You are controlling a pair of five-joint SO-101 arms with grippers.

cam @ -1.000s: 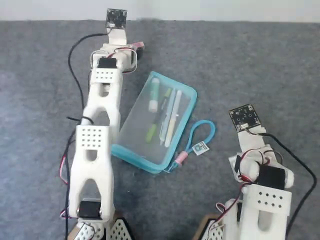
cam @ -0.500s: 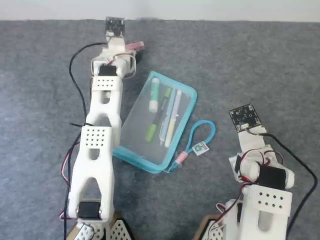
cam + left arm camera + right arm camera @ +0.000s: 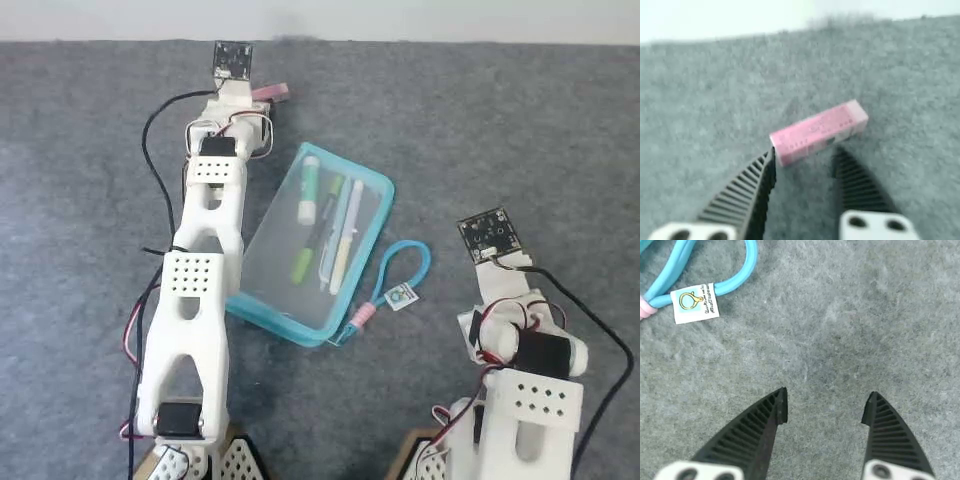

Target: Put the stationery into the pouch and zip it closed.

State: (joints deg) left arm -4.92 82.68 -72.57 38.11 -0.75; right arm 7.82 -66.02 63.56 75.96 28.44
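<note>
Presently, left arm: I see it (image 3: pixel 205 230) stretched across the table to the far edge, beyond the far end of the pouch.
Left pincer: the left pincer (image 3: pixel 804 155) stands apart, with nothing clamped between its fingers.
Eraser: a pink eraser (image 3: pixel 818 132) lies flat on the table just past the left pincer's fingertips. One end sits right at the tip of one finger (image 3: pixel 765 172); I cannot tell whether they touch. From above, the eraser (image 3: pixel 270 92) is near the far edge and apart from the pouch.
Pouch: a translucent pouch (image 3: pixel 275 280) with a teal border lies flat and at a slant between the two arms.
Contents: a white and green marker (image 3: pixel 308 190), a dark pen with a green grip (image 3: pixel 312 245), a pale blue pen (image 3: pixel 338 225) and a pale yellow pen (image 3: pixel 352 225) lie side by side inside it.
Zip: a pink pull (image 3: pixel 361 317) sits at the pouch's near corner. I cannot tell whether the zip is closed.
Strap: a blue loop (image 3: pixel 405 262) with a small white tag (image 3: pixel 401 296) runs from that corner toward the right arm.
Right arm: it (image 3: pixel 520 370) is folded back at the near edge, beside the strap.
Right pincer: the right pincer (image 3: pixel 827 400) is apart over bare grey table (image 3: pixel 865 315), holding nothing, with the loop (image 3: pixel 715 270) and tag (image 3: pixel 694 303) near it.
</note>
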